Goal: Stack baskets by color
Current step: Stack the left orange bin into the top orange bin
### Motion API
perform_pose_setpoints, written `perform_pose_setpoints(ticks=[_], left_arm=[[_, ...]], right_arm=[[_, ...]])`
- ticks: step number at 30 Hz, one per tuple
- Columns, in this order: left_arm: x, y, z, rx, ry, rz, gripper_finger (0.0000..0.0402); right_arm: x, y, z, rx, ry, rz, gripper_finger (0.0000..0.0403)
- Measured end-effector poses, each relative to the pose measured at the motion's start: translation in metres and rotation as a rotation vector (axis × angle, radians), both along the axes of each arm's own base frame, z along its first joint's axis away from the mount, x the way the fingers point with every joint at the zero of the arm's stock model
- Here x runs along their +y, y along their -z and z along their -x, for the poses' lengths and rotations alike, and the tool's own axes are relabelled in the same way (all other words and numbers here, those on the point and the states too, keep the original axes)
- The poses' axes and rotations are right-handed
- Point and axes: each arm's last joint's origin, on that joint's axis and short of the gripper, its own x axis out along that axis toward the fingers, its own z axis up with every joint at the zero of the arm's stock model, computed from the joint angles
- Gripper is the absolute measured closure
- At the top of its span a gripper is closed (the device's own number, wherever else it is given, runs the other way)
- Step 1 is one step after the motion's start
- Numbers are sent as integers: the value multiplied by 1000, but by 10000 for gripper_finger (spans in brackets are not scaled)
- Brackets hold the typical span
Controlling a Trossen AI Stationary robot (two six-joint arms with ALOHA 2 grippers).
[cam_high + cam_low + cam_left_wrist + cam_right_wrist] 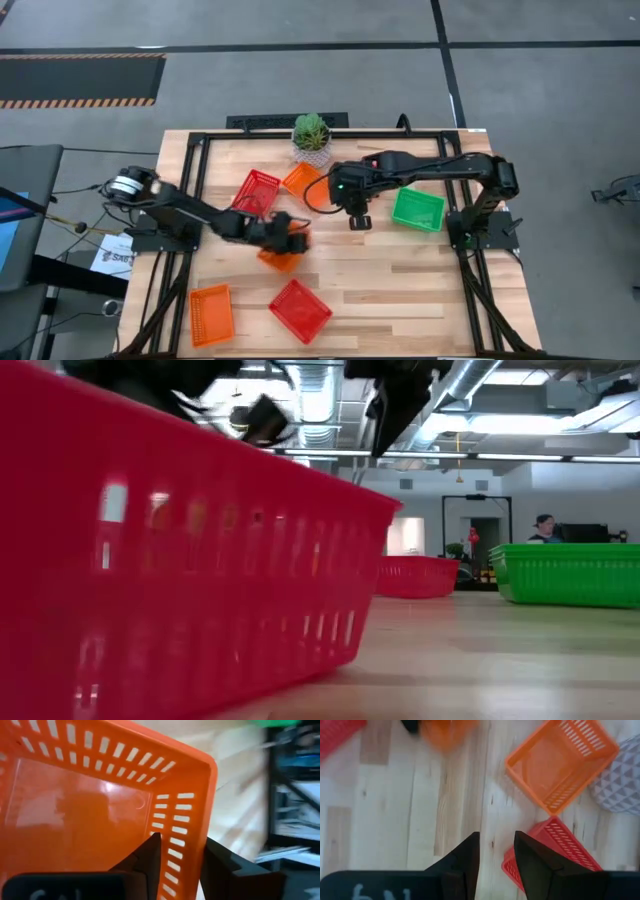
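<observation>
Left wrist view: the left gripper (180, 865) pinches the slotted plastic wall of an orange basket (90, 810). Over bare wood planks, the right gripper (496, 851) hangs slightly parted, holding nothing.

Orange plastic mesh-sided rectangular basket (279, 257) – table centre-left, one side wall between left gripper (177, 855) fingers; interior bare, slotted walls. Second orange basket (212, 314) – front left, lying flat, open side up. Third orange basket (301, 181) – rear centre, turned diagonal, just beside red basket (256, 191) of same form. Second red basket (300, 309) – front centre, turned diagonal, open side up. Green basket (418, 209) – right of centre, flat on table, well apart from others.
</observation>
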Motion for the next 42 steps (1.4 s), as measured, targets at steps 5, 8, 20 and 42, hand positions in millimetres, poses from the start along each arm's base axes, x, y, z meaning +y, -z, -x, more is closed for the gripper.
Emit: perform_pose_setpoints(ticks=[5, 8, 20, 42], left_arm=[[25, -10, -37, -124, 124, -27, 308], [34, -16, -54, -159, 218, -35, 304], [48, -86, -68, -265, 522, -55, 182], [40, -201, 104, -46, 237, -291, 183]], right_arm=[[-1, -17, 15, -30, 31, -11, 259], [-1, -27, 26, -31, 36, -12, 255], [2, -50, 56, -46, 113, -79, 186], [17, 52, -56, -120, -430, -32, 175]])
